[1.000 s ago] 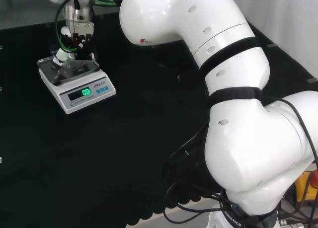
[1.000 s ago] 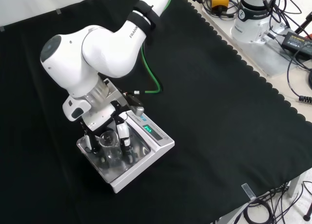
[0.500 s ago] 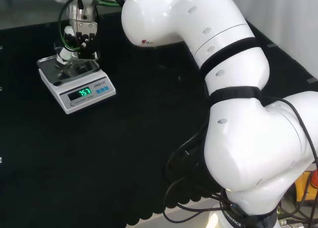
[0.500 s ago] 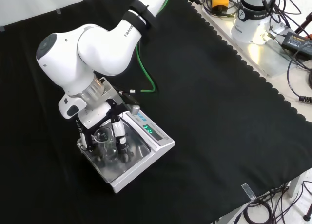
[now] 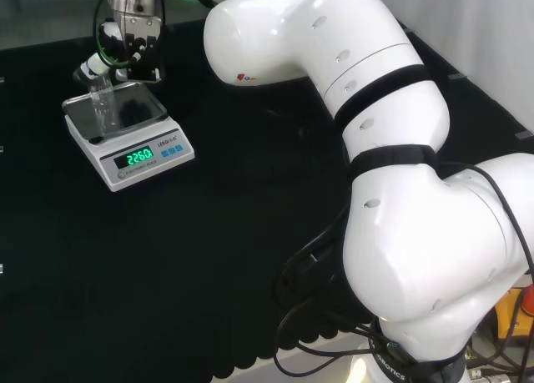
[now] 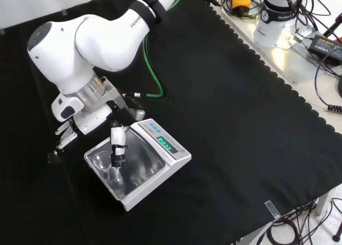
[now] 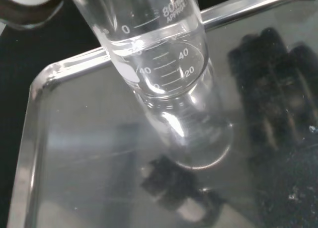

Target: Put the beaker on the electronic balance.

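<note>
Front view: beaker [image 6: 108,167] rests tilted on balance [image 6: 138,169] pan, placement looks incomplete; hand [image 6: 85,122] hovers at its 11 o'clock, fingers spread, holding nothing.

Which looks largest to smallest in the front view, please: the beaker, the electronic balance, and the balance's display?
1. Electronic balance, the largest by far.
2. Beaker, resting on the balance's pan.
3. Display, a small green strip; it looks smaller than the beaker, though less markedly.
</note>
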`<state>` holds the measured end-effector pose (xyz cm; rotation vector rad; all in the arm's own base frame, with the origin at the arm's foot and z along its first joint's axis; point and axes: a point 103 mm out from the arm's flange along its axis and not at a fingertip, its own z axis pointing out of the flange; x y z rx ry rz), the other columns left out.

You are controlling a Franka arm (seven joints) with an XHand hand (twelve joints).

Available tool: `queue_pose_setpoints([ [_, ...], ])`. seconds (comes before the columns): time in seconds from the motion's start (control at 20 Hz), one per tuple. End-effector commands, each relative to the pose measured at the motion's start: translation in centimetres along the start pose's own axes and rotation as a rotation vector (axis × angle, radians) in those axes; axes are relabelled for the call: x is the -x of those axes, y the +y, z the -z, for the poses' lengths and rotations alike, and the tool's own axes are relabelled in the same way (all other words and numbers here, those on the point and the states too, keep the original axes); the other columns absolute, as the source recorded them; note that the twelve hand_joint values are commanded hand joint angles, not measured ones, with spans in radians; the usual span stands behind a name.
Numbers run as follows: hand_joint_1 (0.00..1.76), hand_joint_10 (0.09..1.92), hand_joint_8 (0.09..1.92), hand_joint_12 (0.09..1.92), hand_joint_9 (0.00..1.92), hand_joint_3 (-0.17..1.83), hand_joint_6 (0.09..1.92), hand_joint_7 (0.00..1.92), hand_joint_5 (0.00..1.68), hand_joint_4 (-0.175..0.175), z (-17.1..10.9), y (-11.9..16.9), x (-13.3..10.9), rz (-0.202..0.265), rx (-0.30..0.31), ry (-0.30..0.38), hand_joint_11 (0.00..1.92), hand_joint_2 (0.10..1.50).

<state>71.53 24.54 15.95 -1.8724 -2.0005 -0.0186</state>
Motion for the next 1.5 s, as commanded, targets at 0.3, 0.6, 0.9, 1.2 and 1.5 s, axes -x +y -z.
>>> queue_pose_setpoints([
  [0.3,0.6,0.09,0.09,1.38,0.2,0.16,0.09,0.15,0.1,-0.059,8.9,-9.0,7.8,0.39,-0.281,0.169,0.0,0.69],
  [0.6,0.54,0.16,0.23,1.42,0.22,0.1,0.09,0.19,0.21,-0.069,16.6,-17.7,17.1,0.471,-0.096,0.369,0.0,0.74],
  [0.9,0.47,0.89,0.79,1.51,0.01,0.04,0.09,0.06,0.31,-0.075,20.6,-24.1,24.3,0.448,0.027,0.428,0.0,0.79],
  [1.2,0.46,0.95,0.84,1.54,0.01,0.04,0.09,0.09,0.35,-0.079,19.8,-28.7,24.5,0.408,0.114,0.504,0.0,0.79],
  [1.5,0.47,0.96,0.85,1.56,0.02,0.04,0.09,0.12,0.38,-0.079,16.8,-33.2,20.2,0.272,0.166,0.541,0.0,0.8],
])
